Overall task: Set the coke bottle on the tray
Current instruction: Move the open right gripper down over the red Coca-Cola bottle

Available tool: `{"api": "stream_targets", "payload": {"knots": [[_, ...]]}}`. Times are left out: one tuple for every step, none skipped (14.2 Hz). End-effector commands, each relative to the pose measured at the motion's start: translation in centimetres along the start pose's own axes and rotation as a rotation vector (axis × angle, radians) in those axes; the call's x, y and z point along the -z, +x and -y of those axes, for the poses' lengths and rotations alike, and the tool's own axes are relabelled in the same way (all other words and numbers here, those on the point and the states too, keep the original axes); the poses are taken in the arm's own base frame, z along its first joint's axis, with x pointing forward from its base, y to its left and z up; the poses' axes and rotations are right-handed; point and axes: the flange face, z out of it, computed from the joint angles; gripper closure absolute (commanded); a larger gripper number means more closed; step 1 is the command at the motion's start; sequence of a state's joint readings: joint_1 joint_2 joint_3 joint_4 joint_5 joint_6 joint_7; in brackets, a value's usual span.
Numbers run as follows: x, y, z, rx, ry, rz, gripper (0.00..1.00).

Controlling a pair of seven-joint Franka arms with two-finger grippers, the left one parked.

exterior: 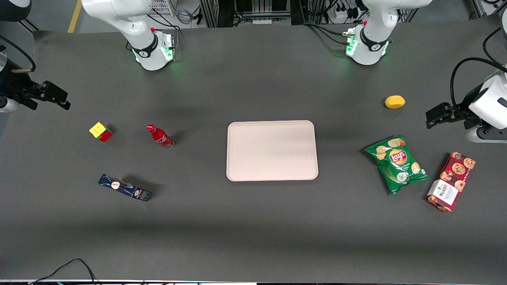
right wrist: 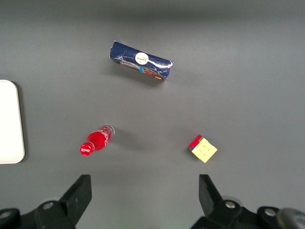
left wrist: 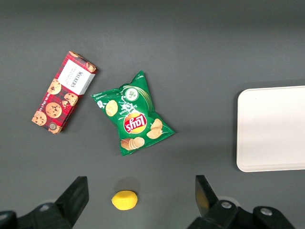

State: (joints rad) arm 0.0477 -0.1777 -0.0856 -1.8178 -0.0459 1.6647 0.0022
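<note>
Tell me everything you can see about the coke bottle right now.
The coke bottle is a small slim red bottle with a red cap, white script lettering and a clear base. It stands upright on the dark table, touching nothing else, between the Rubik's cube and the empty tray, and farther from the front camera than the dark blue box. The gripper hangs well away, toward the working arm's end of the table, jaws open.

Reds, greens and yellows on a dark grey table (exterior: 253, 221)

The slim red coke bottle (exterior: 160, 136) carries white script; the flat rectangular tray (exterior: 272, 150) is pale pinkish-beige. The black two-finger gripper (right wrist: 145, 193) hangs above the table with fingers wide apart. A yellow, red and green cube (exterior: 101, 131), a dark blue box (exterior: 124, 187), a green crisp bag (exterior: 397, 163), a red cookie-patterned box (exterior: 450, 181) and a yellow lemon (exterior: 395, 101).
</note>
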Motion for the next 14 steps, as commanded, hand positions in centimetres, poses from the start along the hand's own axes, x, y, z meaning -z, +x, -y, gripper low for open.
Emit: {"api": "stream_targets", "payload": {"knots": [[0.4,0.2,0.3,0.016,-0.006,0.024,0.0],[0.5,0.2,0.3,0.016,-0.003,0.024,0.0],[0.5,0.2,0.4,0.014,0.003,0.023,0.0],[0.5,0.3,0.6,0.011,0.023,0.024,0.0],[0.2,0.4,0.9,0.013,0.043,0.027,0.0],[-0.3,0.8,1.4,0.018,0.055,0.035,0.0],[-0.9,1.1,3.0,0.047,0.054,0.044,0.0],[-1.8,1.6,4.3,0.067,0.052,0.056,0.0],[-2.9,2.0,6.0,0.077,0.045,0.072,0.0],[-3.5,2.2,7.6,0.07,0.041,0.071,0.0],[-4.5,2.3,8.7,0.07,0.04,0.07,0.0],[-5.9,2.3,9.8,0.079,0.039,0.059,0.0],[-7.5,2.2,10.6,0.076,0.038,0.053,0.0],[-9.0,1.9,11.3,0.083,0.037,0.053,0.0]]}}
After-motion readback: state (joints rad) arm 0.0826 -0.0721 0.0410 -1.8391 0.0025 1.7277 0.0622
